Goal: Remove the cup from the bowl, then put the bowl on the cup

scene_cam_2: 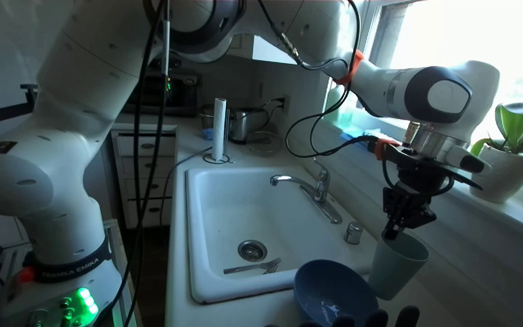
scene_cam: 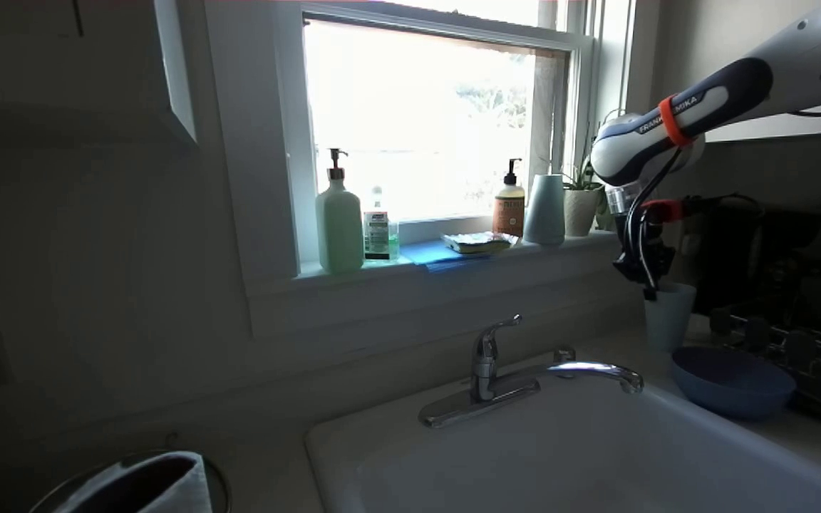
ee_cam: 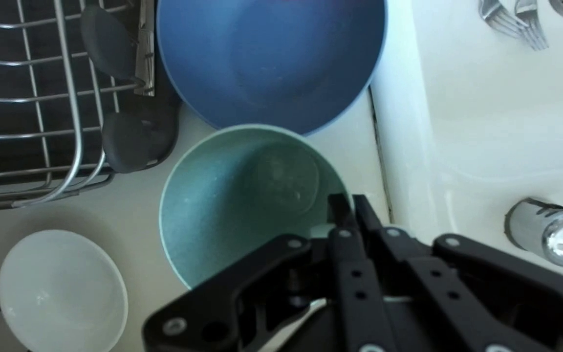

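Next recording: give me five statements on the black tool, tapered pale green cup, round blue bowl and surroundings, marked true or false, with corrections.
1. The black tool grips the pale green cup by its rim. True.
2. The round blue bowl is upside down. False: it opens upward.
3. Metal forks lie in the white sink. True.
4. The cup sits inside the bowl. False: it is outside, beside it.
5. The tall green pump bottle stands upright. True.

Beside the sink (scene_cam_2: 218, 206), my base (scene_cam_2: 68, 243) reads FRANKA EMIKA. Higher than the sink: my arm link (scene_cam: 724, 92), FRANK and MIKA around an orange band (scene_cam: 673, 121); bottle labels (scene_cam: 377, 235), too small to read.
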{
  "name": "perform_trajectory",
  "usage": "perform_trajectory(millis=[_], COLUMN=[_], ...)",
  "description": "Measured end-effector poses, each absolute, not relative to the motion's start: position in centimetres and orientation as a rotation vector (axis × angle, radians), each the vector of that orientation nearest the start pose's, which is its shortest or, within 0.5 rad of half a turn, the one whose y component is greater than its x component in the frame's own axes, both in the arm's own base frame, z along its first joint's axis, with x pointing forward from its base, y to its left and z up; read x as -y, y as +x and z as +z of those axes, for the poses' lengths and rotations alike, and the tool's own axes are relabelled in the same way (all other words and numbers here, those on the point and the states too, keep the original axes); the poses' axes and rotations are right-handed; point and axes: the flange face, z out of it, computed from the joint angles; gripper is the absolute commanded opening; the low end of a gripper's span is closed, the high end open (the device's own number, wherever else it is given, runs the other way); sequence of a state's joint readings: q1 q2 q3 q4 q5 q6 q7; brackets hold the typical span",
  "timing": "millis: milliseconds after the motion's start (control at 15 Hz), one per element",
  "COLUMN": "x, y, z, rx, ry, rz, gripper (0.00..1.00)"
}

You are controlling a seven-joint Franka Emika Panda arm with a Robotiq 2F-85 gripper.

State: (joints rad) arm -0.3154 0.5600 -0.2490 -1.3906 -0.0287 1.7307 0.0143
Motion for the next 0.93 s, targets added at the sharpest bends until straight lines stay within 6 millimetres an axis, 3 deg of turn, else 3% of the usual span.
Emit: perform_trajectory(millis=[467, 867, 933], x=[35.5, 35.7, 35.7], y=[59.1, 60.0, 60.1], z=[34.7, 33.7, 33.6], rx=[-0.911, -0.924, -0.925], ry=[-3.024, -3.018, -3.018], rz=[0.414, 0.334, 0.322], gripper=[0.01, 0.01, 0.20])
